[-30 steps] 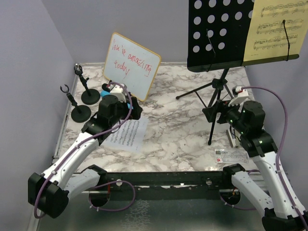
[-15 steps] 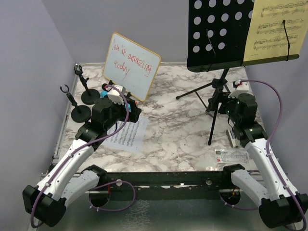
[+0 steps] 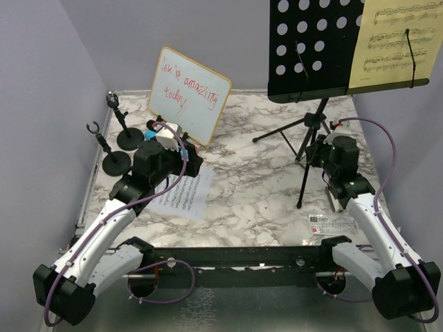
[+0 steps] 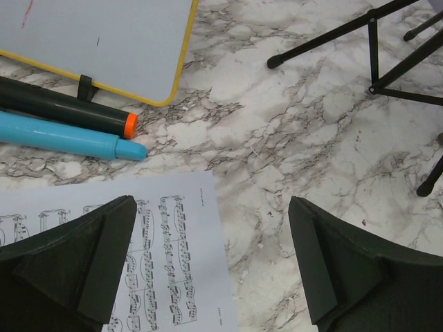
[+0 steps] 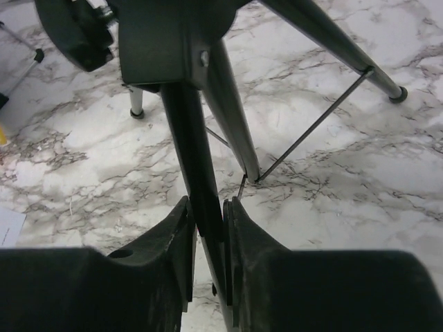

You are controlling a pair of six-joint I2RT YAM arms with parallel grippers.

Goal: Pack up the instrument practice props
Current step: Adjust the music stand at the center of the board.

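Note:
The tall black perforated music desk (image 3: 315, 48) stands on its tripod at the back right, with yellow sheet music (image 3: 391, 41) clipped to it. My right gripper (image 5: 208, 221) is shut on one black tripod leg (image 5: 187, 124), and in the top view it (image 3: 313, 155) is against the stand's pole. My left gripper (image 4: 211, 235) hangs open over the right edge of the white sheet music (image 4: 166, 263). A black marker (image 4: 62, 114) and a blue marker (image 4: 69, 138) lie side by side beyond the sheet. Two round-based mic holders (image 3: 130, 138) (image 3: 115, 162) stand at the far left.
A yellow-framed whiteboard (image 3: 188, 93) with red writing leans at the back left, just behind the markers. A clear ruler (image 3: 332, 223) lies near the front right edge, with a small stapler (image 3: 337, 200) beside it. The tripod's other legs (image 4: 325, 38) spread across the marble top.
My right gripper has moved in to the stand's tripod and closed on a leg. The left arm shifted slightly forward, then held still with its jaws open.

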